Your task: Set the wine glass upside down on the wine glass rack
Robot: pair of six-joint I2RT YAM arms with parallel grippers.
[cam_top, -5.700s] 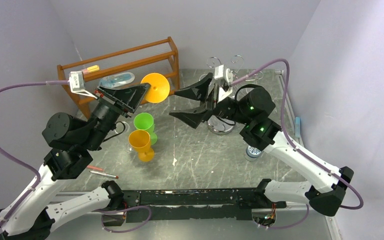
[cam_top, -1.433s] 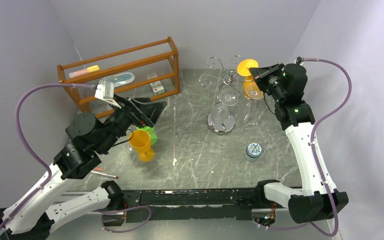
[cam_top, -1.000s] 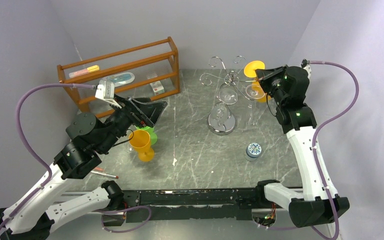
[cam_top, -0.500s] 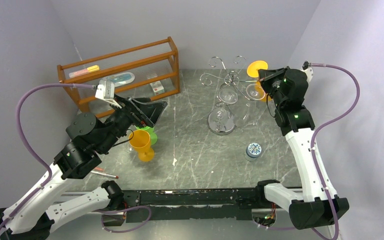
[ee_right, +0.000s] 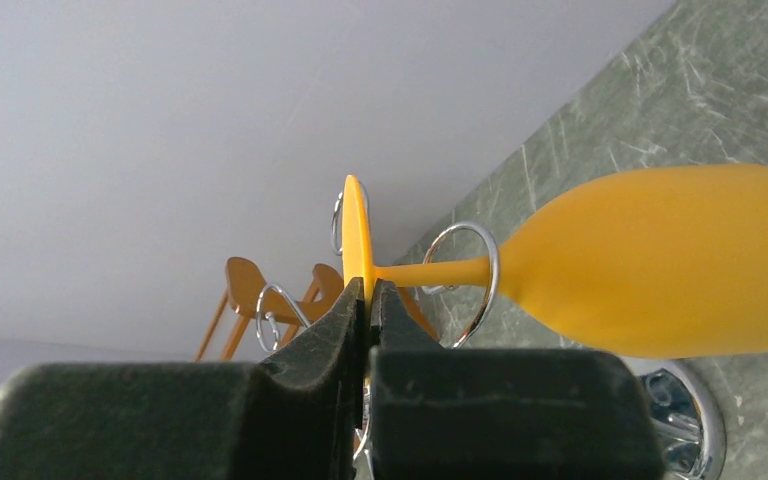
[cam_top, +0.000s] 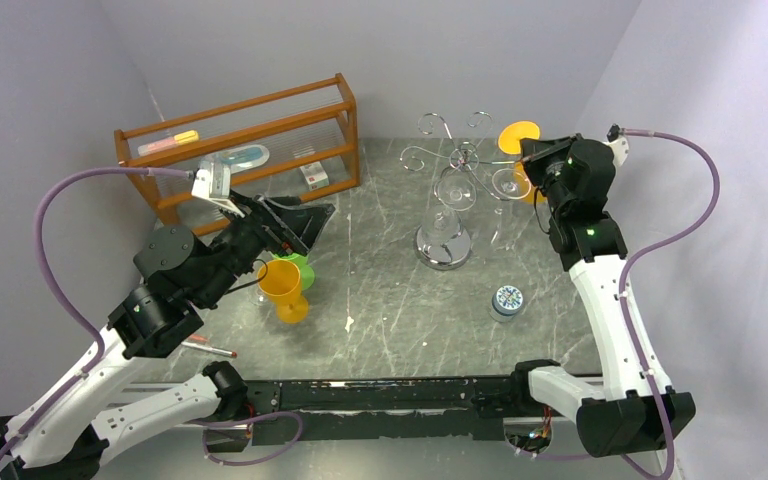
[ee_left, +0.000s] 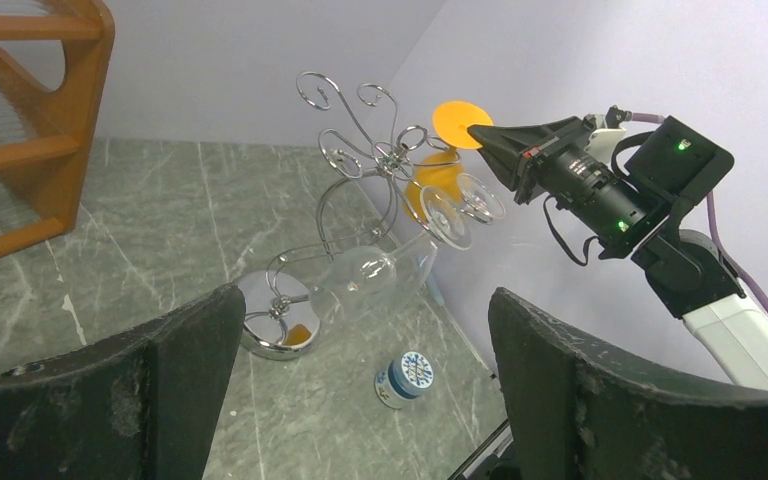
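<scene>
The wine glass is yellow-orange and hangs bowl down at the right side of the chrome wine glass rack (cam_top: 457, 158). Its round foot (cam_top: 518, 134) is on top. In the right wrist view its stem (ee_right: 430, 271) passes through a chrome scroll loop (ee_right: 484, 262), with the bowl (ee_right: 660, 262) beyond it. My right gripper (cam_top: 527, 157) is shut on the foot's rim (ee_right: 355, 235). The left wrist view shows that foot (ee_left: 460, 112) at the right gripper's tip. My left gripper (cam_top: 295, 215) stands wide open with nothing in it, well left of the rack.
Two clear glasses (cam_top: 455, 190) (cam_top: 506, 181) hang on the rack above its round base (cam_top: 443, 247). A green cup (cam_top: 298, 264) and a second orange glass (cam_top: 282, 287) stand under my left arm. There is a wooden shelf (cam_top: 250, 118) at the back left and a small blue-and-white jar (cam_top: 506, 300).
Over several seconds the yellow-orange glass went from beside my left gripper to the rack's right side, held by my right gripper. In the last second it drifted slightly right; the left arm stayed still.
</scene>
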